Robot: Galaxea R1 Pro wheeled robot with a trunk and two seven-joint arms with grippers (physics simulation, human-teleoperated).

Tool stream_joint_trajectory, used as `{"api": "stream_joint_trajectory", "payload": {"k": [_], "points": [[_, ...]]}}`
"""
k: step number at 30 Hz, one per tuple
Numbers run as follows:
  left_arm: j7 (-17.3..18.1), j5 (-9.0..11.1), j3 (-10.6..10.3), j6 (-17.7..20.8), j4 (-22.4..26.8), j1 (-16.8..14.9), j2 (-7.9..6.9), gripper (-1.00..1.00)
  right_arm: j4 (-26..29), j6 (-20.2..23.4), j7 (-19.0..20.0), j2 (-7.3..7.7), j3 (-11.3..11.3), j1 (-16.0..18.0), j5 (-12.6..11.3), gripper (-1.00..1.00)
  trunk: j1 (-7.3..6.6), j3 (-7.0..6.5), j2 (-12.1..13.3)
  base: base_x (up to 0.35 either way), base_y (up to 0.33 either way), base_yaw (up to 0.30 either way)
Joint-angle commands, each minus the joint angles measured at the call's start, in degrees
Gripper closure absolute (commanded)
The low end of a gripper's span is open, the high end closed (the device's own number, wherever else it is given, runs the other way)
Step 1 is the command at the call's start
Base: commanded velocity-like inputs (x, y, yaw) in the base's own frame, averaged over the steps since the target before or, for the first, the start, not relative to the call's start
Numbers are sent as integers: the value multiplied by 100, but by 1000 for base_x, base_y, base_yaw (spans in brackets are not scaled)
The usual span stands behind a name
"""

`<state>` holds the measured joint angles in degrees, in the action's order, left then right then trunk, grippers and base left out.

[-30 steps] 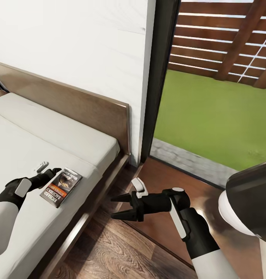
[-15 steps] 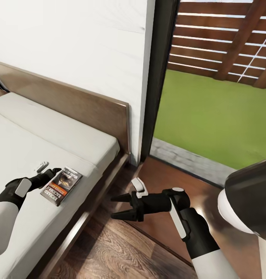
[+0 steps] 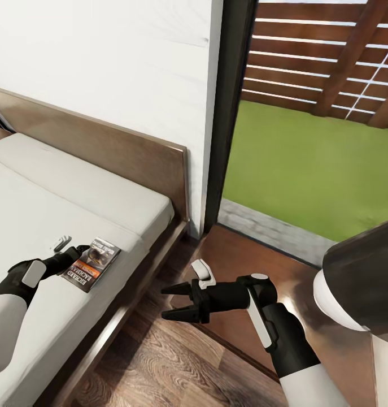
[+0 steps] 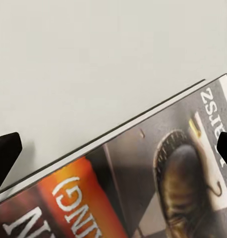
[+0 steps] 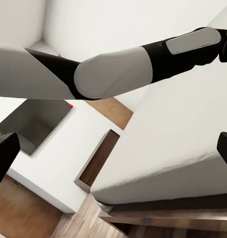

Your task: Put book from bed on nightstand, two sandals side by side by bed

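From the head we see our left tool point(image 3: 75, 254) at the edge of the book point(image 3: 92, 264) on the bed point(image 3: 75, 192), its gap indiscernible, our right tool point(image 3: 175, 301) spread empty above the floor point(image 3: 160, 362), while our left wrist shows the book point(image 4: 158, 183) flat on the mattress between spread fingertips point(image 4: 5, 151).

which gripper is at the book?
The left gripper, at the book on the bed. The right gripper hangs open over the floor beside the bed.

Both pincers point(image 3: 75, 253) point(image 3: 174, 301) agape, outstretched
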<state>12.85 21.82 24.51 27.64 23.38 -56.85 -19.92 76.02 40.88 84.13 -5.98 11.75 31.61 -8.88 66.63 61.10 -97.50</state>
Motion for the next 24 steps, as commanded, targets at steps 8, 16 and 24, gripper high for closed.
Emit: {"api": "stream_joint_trajectory", "payload": {"k": [8, 16, 24], "points": [[7, 8, 32, 57, 0, -2, 5, -100, 1, 60, 7, -1, 2, 3, -23, -100, 0, 4, -2, 0, 0, 0], [5, 8, 30, 56, 0, -2, 5, -100, -1, 60, 7, 0, 2, 3, -20, -100, 0, 4, -2, 0, 0, 0], [1, 8, 32, 50, 0, -2, 7, -100, -1, 60, 7, -1, 2, 3, -22, -100, 0, 4, -2, -57, 0, 0]]}}
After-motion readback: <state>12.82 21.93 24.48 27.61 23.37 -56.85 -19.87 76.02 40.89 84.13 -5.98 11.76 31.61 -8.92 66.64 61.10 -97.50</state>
